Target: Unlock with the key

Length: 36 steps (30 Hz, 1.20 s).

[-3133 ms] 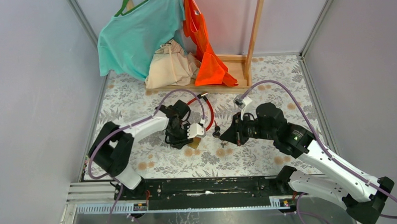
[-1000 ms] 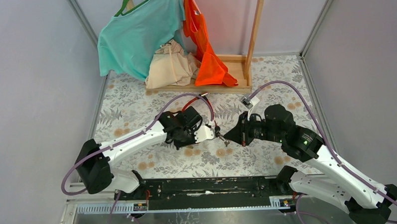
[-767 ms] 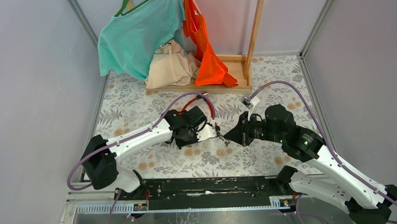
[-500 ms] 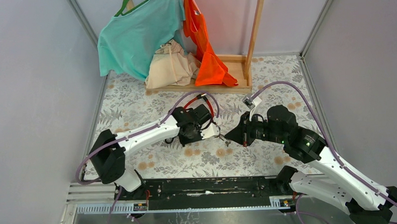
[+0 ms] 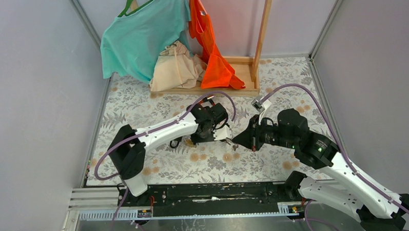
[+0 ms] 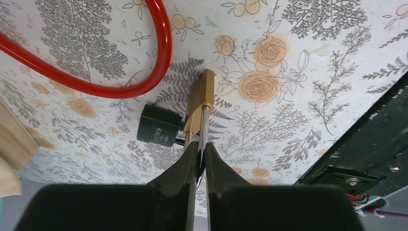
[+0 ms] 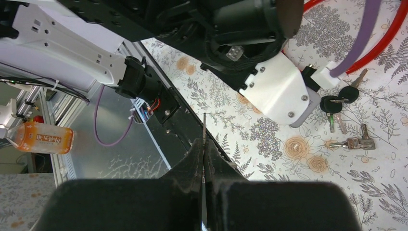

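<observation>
Padlock (image 6: 200,98) and key (image 7: 204,126) well apart, aim unproven

Table (image 5: 130,102) fills the top view's middle; red cable (image 6: 165,43) curves through the left wrist view's upper left; left jaws are pinched on the brass padlock by its shackle, frame centre; right jaws are clamped on the key, blade edge-on; any tilt could jam it beside the keyway or twist the padlock loose.

White arms (image 5: 162,131) with black joints and purple cables (image 5: 294,85); the left gripper (image 6: 201,149) is black-fingered.
</observation>
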Available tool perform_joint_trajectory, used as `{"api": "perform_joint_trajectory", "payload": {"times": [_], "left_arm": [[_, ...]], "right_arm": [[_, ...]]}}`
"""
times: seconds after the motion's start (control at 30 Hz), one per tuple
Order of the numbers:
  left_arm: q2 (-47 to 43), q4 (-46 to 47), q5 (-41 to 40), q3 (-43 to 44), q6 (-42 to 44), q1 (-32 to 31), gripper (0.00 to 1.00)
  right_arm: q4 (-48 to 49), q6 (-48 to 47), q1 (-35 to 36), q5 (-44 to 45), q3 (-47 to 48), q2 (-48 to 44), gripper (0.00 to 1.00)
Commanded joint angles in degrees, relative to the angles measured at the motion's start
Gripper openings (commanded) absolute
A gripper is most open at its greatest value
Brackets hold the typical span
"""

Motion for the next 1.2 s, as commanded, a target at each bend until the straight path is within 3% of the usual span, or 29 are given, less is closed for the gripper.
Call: {"api": "perform_joint_trajectory", "payload": {"times": [0.0, 0.33, 0.43, 0.53, 0.6, 0.93, 1.17], "left_arm": [[3.2, -0.7, -0.5, 2.8, 4.0, 1.1, 0.15], [4.7, 0.1, -0.8, 2.9, 5.5, 1.6, 0.44], [4.4, 1.2, -0.9, 2.6, 6.3, 1.6, 0.65], [4.4, 2.7, -1.4, 1.2, 8.3, 0.9, 0.69], [4.9, 3.6, -2.2, -0.3, 9.7, 0.0, 0.78], [9.7, 6.9, -11.2, -4.9, 12.9, -1.4, 0.77], [13.4, 6.2, -14.7, -3.7, 14.5, -1.4, 0.69]], "right_arm": [[-0.1, -0.6, -0.2, 0.7, 3.0, -1.3, 0.00], [-1.3, -1.0, -0.2, 1.0, 3.4, -2.2, 0.00], [-1.5, -1.1, -0.2, 1.1, 3.6, -2.2, 0.00], [-2.2, -1.5, -0.2, 1.3, 4.3, -2.3, 0.00], [-2.8, -1.8, -0.2, 1.6, 4.9, -2.5, 0.00], [-6.7, -3.9, -0.2, 3.6, 9.8, -3.5, 0.00], [-8.0, -4.2, -0.2, 3.9, 10.6, -4.2, 0.00]]}}
